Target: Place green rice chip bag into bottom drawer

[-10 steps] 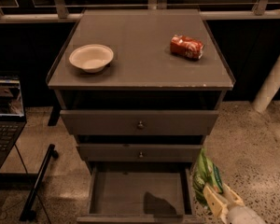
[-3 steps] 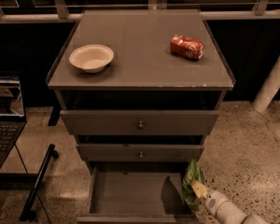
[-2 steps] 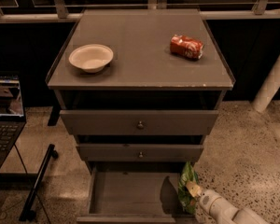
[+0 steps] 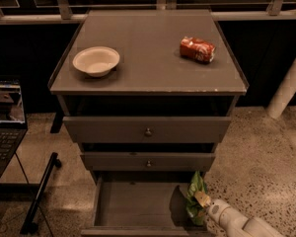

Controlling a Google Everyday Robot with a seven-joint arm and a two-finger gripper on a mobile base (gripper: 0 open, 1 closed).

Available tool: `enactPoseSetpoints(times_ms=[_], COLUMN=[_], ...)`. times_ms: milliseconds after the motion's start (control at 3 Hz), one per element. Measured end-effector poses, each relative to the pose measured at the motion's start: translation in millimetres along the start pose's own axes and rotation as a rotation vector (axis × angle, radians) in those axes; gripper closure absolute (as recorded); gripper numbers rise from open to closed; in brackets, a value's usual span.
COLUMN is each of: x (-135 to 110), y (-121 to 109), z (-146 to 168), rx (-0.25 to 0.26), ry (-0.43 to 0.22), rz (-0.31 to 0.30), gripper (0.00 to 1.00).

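The green rice chip bag (image 4: 194, 197) hangs upright at the right inner side of the open bottom drawer (image 4: 136, 207), its lower end inside the drawer near the right wall. My gripper (image 4: 202, 201) comes in from the lower right on a white arm and is shut on the bag's right side. The drawer is pulled out toward me and its floor is bare and dark. The bag's logo does not show from here.
Two upper drawers with small knobs (image 4: 148, 131) are slightly pulled out above. On the cabinet top sit a white bowl (image 4: 96, 60) and a red soda can on its side. A laptop (image 4: 5, 117) and a black stand leg (image 4: 39, 196) are at the left, a white post (image 4: 286, 83) at the right.
My gripper has carried the green bag left and down, from beside the cabinet's right side to inside the right part of the open bottom drawer.
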State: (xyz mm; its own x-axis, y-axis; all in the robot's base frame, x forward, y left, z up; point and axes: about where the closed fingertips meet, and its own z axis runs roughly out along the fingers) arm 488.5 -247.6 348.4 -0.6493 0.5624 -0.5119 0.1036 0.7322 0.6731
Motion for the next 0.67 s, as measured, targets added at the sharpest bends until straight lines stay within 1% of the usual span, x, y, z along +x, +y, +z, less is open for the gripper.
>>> enactPoseSetpoints(times_ms=[333, 667], x=[12, 37], y=[-21, -36], z=[33, 73], rx=[0.023, 0.063], ry=[0.069, 0.181], rz=[0.061, 0.077], gripper=[1.00, 1.00])
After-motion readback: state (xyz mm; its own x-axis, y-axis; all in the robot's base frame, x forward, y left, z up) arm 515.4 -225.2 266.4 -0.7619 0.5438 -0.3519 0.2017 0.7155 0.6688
